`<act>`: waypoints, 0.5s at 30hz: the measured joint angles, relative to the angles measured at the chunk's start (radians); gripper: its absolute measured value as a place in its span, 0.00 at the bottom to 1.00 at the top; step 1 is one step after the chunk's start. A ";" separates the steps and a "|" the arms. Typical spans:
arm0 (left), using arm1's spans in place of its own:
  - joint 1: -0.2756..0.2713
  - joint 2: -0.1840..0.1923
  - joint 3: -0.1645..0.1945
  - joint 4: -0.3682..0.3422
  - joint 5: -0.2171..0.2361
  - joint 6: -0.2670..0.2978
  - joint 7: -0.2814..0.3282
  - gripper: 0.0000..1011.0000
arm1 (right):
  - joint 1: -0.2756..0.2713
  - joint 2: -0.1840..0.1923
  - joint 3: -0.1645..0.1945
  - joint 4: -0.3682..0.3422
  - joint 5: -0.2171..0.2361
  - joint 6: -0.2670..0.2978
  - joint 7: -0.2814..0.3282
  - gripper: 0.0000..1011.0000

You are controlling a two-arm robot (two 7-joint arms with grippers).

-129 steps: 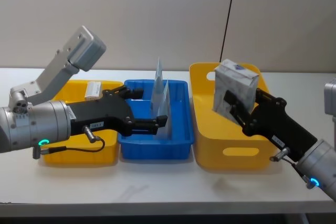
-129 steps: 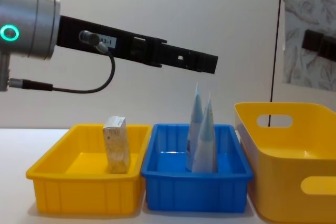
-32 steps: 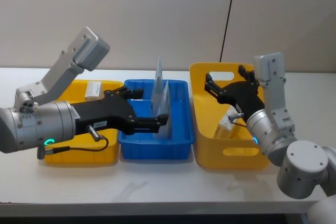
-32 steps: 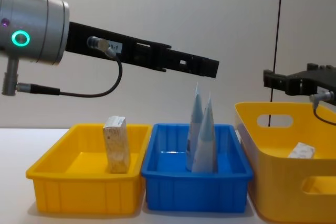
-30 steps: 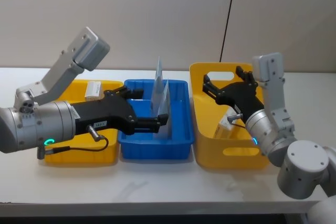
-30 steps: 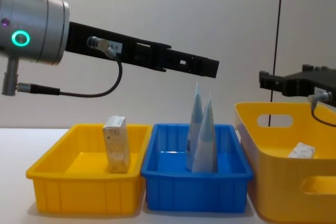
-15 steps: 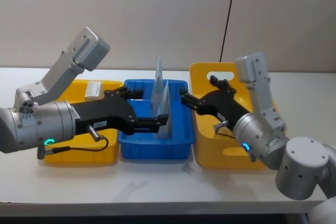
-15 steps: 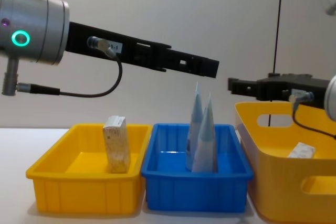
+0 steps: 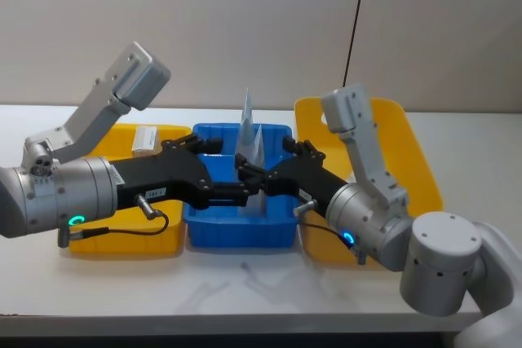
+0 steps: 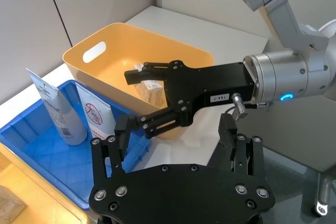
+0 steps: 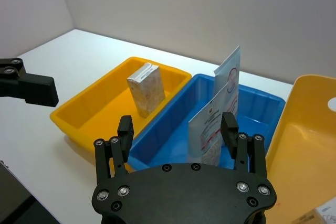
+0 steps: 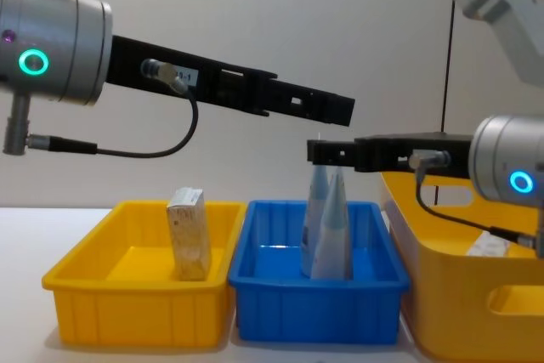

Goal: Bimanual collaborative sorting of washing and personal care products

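- Two pale blue tapering plastic tubes (image 12: 330, 227) stand upright in the blue plastic bin (image 12: 314, 308), narrow ends up — red round logos, print unreadable.
- Left gripper (image 12: 331, 108) and right gripper (image 12: 327, 152) hover by the tips — fingers spread, empty.

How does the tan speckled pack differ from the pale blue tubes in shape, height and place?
The tan speckled pack is boxy; the pale blue tubes taper upward. The pack stands lower than the tubes. The pack is in the shallow yellow bin, the tubes in the blue bin. Both stand upright.
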 joint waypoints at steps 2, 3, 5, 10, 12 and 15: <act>0.000 0.000 0.000 0.000 0.000 0.000 0.000 0.99 | -0.002 -0.009 -0.005 -0.006 -0.008 0.012 -0.017 0.99; 0.000 0.000 0.000 0.000 0.000 0.000 0.000 0.99 | -0.002 -0.012 -0.006 -0.007 -0.010 0.014 -0.023 0.99; 0.000 0.000 0.000 0.000 0.000 0.000 0.000 0.99 | -0.003 -0.018 -0.009 -0.009 -0.017 0.019 -0.036 0.99; 0.000 0.000 0.000 0.000 0.000 0.000 0.000 0.99 | -0.003 -0.040 -0.016 -0.009 -0.052 0.025 -0.094 0.99; 0.000 0.000 0.000 0.000 0.000 0.000 0.000 0.99 | -0.002 -0.047 -0.019 -0.005 -0.064 0.024 -0.110 0.99; 0.000 0.000 0.000 0.000 0.000 0.000 0.000 0.99 | 0.005 -0.064 -0.024 0.012 -0.097 0.015 -0.156 0.99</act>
